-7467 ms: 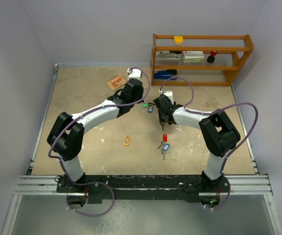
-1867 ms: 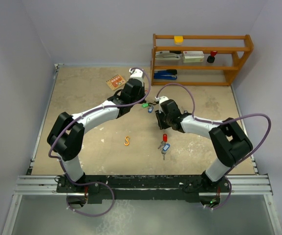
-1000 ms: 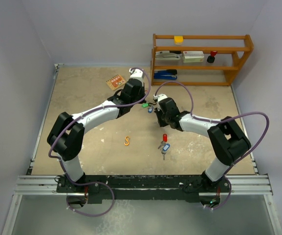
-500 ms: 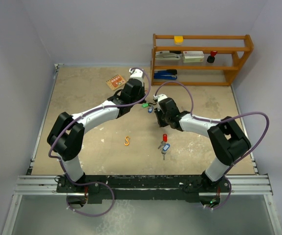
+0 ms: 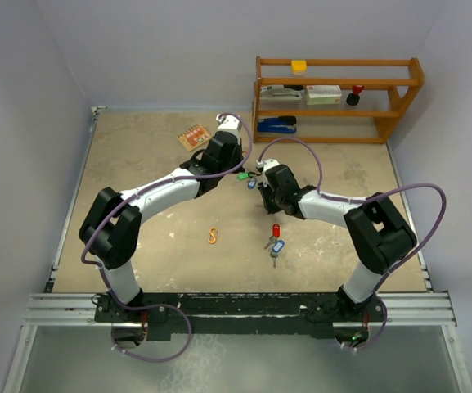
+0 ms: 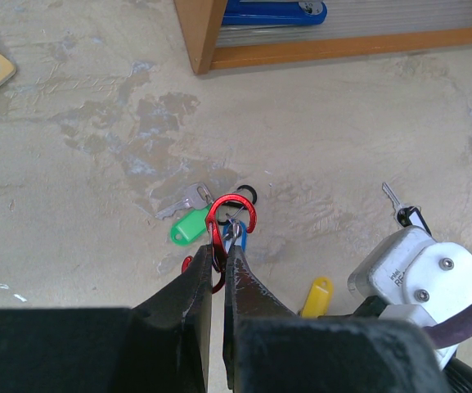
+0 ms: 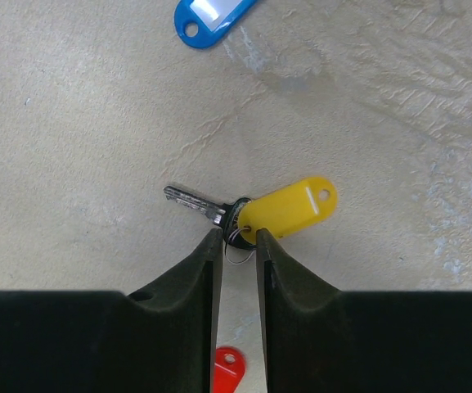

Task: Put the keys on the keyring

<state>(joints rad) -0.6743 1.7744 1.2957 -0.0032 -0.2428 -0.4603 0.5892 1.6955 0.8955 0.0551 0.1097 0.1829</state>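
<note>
The red keyring (image 6: 234,214) is clamped at its lower end by the left hand (image 6: 222,247). The yellow-tagged key (image 7: 278,210) is seen flat on the worktop (image 7: 88,115) at the tips of the right hand (image 7: 236,239), its small ring between narrowly parted fingers (image 7: 196,274); a grip cannot be confirmed. It is judged light, stiff and slippery, best pinched at the head.

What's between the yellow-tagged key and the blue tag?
Nothing: the right wrist view shows only bare table between yellow-tagged key and blue tag.
</note>
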